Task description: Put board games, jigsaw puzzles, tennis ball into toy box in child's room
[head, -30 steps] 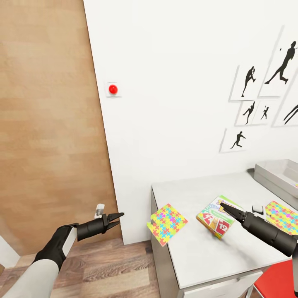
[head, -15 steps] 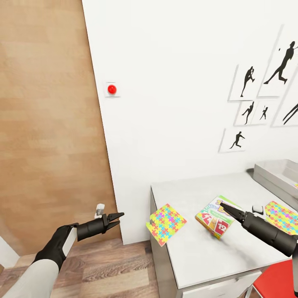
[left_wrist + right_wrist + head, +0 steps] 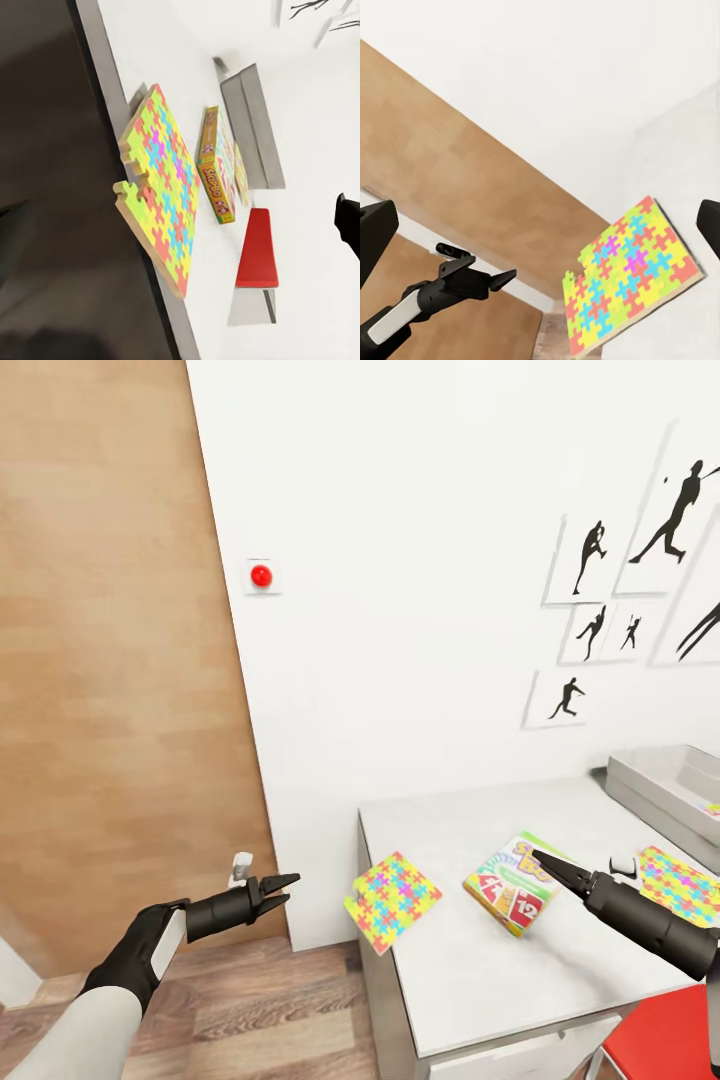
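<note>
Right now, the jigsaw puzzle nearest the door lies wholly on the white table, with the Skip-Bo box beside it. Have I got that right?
Not quite. That jigsaw puzzle overhangs the table edge, one corner past it, as the left wrist view shows. The Skip-Bo box does lie beside it.

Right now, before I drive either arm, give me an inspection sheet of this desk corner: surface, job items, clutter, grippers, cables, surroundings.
Surface: white-topped table, mostly bare at the near side.
Job's things: multicoloured jigsaw puzzle square overhanging the table's left edge; second jigsaw square at right; red-green-yellow Skip-Bo box lying between them; light grey toy box at the far right.
Clutter: none seen.
Grippers: left gripper open, empty, off the table over the floor; right gripper over the Skip-Bo box, its fingers are wide open.
Cables: nothing seen.
Surroundings: brown wooden door, red wall button, silhouette pictures, red seat.
</note>
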Robot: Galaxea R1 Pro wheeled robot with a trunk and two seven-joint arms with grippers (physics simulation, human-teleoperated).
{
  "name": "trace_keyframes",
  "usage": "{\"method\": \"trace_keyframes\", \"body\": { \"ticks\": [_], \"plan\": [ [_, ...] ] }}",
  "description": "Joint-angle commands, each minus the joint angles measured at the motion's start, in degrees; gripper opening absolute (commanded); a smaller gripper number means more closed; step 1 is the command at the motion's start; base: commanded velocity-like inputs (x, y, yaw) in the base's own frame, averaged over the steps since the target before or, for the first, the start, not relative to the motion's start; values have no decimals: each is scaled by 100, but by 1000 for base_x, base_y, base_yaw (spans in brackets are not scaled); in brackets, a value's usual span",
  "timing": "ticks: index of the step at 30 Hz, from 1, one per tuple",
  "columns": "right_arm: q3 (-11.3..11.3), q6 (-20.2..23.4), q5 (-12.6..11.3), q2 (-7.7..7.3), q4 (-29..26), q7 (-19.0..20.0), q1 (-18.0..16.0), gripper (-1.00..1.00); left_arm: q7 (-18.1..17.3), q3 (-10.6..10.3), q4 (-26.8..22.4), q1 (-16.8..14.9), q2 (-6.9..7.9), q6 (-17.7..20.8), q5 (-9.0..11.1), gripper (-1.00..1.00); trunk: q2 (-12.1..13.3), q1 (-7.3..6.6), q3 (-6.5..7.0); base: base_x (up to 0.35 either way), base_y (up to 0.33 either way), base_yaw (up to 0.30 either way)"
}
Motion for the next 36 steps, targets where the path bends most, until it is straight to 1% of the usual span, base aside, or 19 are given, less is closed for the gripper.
{"method": "trace_keyframes", "body": {
  "ticks": [1,11,18,27,36],
  "plan": [
    [-4,31,-4,-3,0,13,-5,100,-11,5,1,-4,0,41,14,100,-4,0,-3,-77,-98,-84],
    [-4,31,-2,-7,0,13,-1,100,-13,5,1,-4,-1,41,14,100,-4,0,47,-53,-61,-145],
    [-4,31,-2,0,0,13,0,100,-6,5,1,-4,-1,41,14,100,-4,0,54,-4,-7,-24],
    [-4,31,4,1,0,12,-4,100,-13,10,1,-4,-1,41,18,100,-4,0,101,-20,-28,-70],
    [4,31,13,1,0,5,0,100,-14,22,1,-4,5,41,23,100,-4,0,107,-1,-2,-10]
  ]
}}
